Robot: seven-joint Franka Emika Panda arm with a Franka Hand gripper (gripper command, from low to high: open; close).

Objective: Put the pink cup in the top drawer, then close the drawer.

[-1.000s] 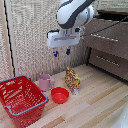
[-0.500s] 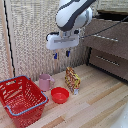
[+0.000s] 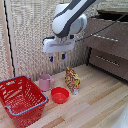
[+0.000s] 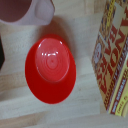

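Observation:
The pale pink mug point(image 3: 46, 81) stands on the wooden floor between the red mesh basket and the red bowl. My gripper point(image 3: 56, 58), a white block with two short blue-tipped fingers point(image 3: 51, 59), hangs open and empty well above the floor, above the mug and the bowl. In the wrist view the mug point(image 4: 31, 11) shows only partly at the frame's edge, and a dark fingertip shows at the left edge. The dark brown dresser point(image 3: 107, 46) stands at the exterior view's right. Its uppermost drawer point(image 3: 106, 33) juts out, open. A lower drawer point(image 3: 111, 62) with a silver bar handle sits below it.
A red mesh basket point(image 3: 21, 98) stands at the exterior view's left. A shallow red bowl point(image 3: 60, 94) sits beside the mug; it sits in the middle of the wrist view point(image 4: 51, 67). A yellow and red snack packet point(image 3: 72, 79) stands next to the bowl, and shows in the wrist view point(image 4: 113, 55).

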